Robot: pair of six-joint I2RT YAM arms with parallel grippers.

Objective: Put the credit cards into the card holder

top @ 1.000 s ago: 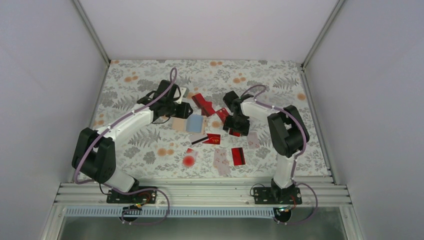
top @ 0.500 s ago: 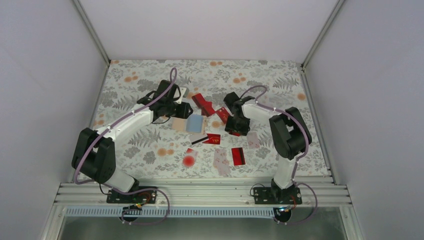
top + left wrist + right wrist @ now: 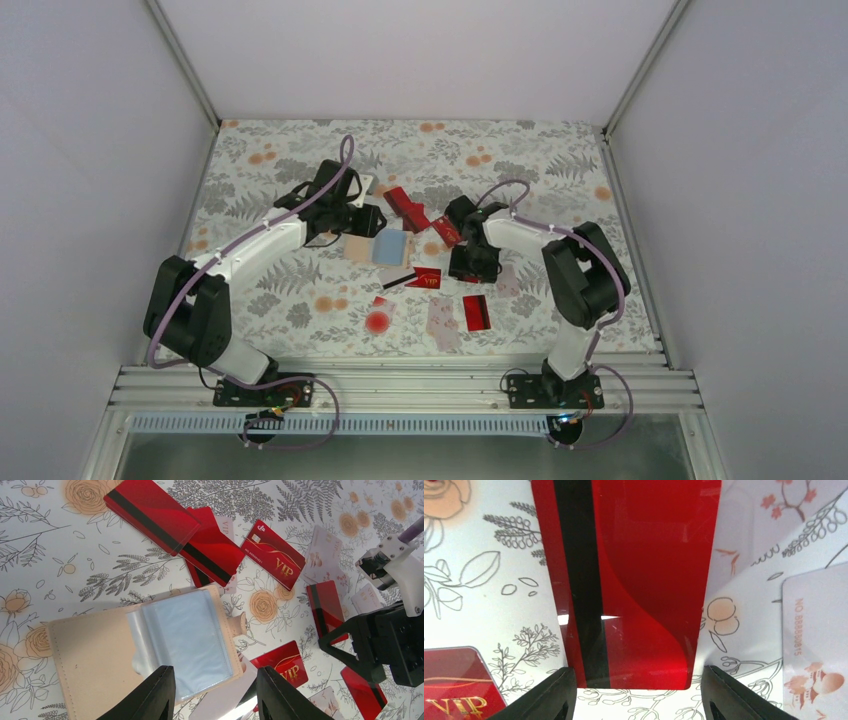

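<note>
The card holder (image 3: 95,665) lies open on the floral cloth, tan with a light blue lining (image 3: 187,640); it also shows in the top view (image 3: 378,247). My left gripper (image 3: 215,702) hovers open over its far edge, holding nothing. My right gripper (image 3: 639,700) is open and low, its fingers either side of the near end of a red credit card with a black stripe (image 3: 644,580). Other red cards (image 3: 150,515) lie beyond the holder. A white card with a black stripe (image 3: 397,277) and a red VIP card (image 3: 428,278) lie near it.
A round red blot (image 3: 377,322) is printed on a pale card near the front. A red card (image 3: 476,311) and pale pinkish cards (image 3: 441,320) lie near the front edge. A pale card (image 3: 819,630) lies right of my right gripper. Grey walls surround the table.
My right gripper has moved a little toward the front of the table over the red striped card. The left arm and the card holder have not moved.
</note>
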